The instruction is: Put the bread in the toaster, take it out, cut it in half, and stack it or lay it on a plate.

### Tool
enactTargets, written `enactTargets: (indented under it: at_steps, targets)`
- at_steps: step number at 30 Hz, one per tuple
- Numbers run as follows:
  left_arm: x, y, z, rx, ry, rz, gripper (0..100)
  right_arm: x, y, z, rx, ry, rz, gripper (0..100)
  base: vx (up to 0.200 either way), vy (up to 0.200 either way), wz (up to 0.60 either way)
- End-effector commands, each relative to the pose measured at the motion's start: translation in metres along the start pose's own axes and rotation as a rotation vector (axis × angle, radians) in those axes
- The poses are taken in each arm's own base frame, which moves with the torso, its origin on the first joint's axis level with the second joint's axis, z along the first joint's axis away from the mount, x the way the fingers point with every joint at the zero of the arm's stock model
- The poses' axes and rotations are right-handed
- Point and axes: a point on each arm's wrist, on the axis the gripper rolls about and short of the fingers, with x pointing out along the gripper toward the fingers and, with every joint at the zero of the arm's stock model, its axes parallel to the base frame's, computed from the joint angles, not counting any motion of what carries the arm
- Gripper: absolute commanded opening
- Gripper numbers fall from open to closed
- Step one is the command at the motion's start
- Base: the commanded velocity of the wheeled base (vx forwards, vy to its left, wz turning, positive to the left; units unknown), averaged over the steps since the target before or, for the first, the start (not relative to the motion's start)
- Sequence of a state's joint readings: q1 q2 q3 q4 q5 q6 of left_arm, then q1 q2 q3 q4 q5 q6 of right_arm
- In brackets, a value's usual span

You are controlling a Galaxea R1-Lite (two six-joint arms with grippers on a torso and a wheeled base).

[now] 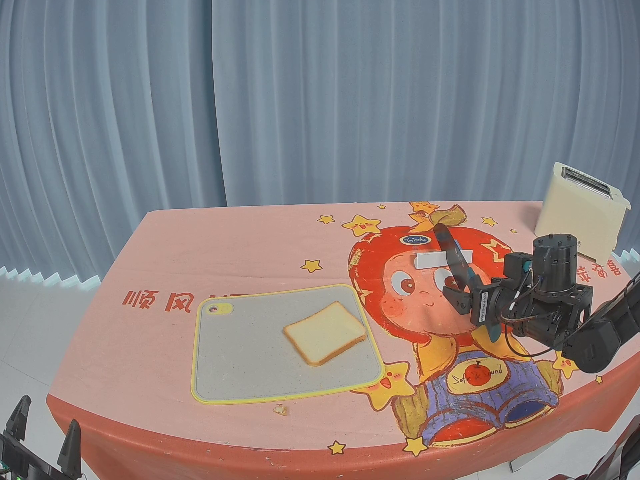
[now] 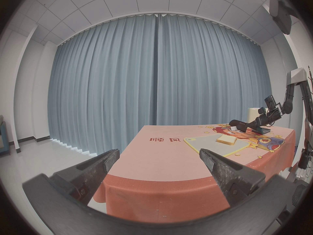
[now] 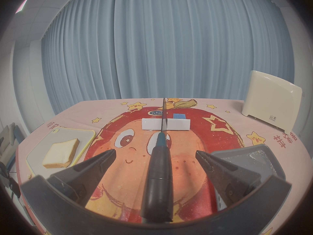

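My right gripper (image 3: pixel 155 153) hangs over the cartoon print on the tablecloth, its fingers spread wide on either side of the dark knife handle and clear of it. The knife (image 1: pixel 460 263) points away from me, its blade crossing a small white block (image 3: pixel 177 124). The slice of bread (image 1: pixel 325 333) lies flat on the grey cutting board (image 1: pixel 233 358), well off to the left of that gripper. The cream toaster (image 1: pixel 581 216) stands at the far right corner, and a grey plate (image 3: pixel 252 162) sits just beside my right fingers. My left gripper (image 2: pixel 158 152) is wide open and empty, low off the table's near left corner.
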State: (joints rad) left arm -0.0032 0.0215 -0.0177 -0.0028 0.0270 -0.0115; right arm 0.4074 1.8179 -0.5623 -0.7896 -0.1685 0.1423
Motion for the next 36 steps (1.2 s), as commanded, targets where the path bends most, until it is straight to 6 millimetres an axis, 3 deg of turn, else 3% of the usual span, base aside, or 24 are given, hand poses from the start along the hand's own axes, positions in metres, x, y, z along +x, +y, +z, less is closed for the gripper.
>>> enactTargets:
  at_steps: [1,36]
  targets:
    - [0.0014,0.0000,-0.0048,0.000,0.019,0.001,100,0.0012,0.0006,-0.0016,-0.002,0.006,0.001,100,0.000,0.000,0.00]
    - [0.0014,0.0000,-0.0048,0.000,0.019,0.001,100,0.0024,0.0035,-0.0047,-0.001,0.017,0.007,100,0.000,0.000,0.00]
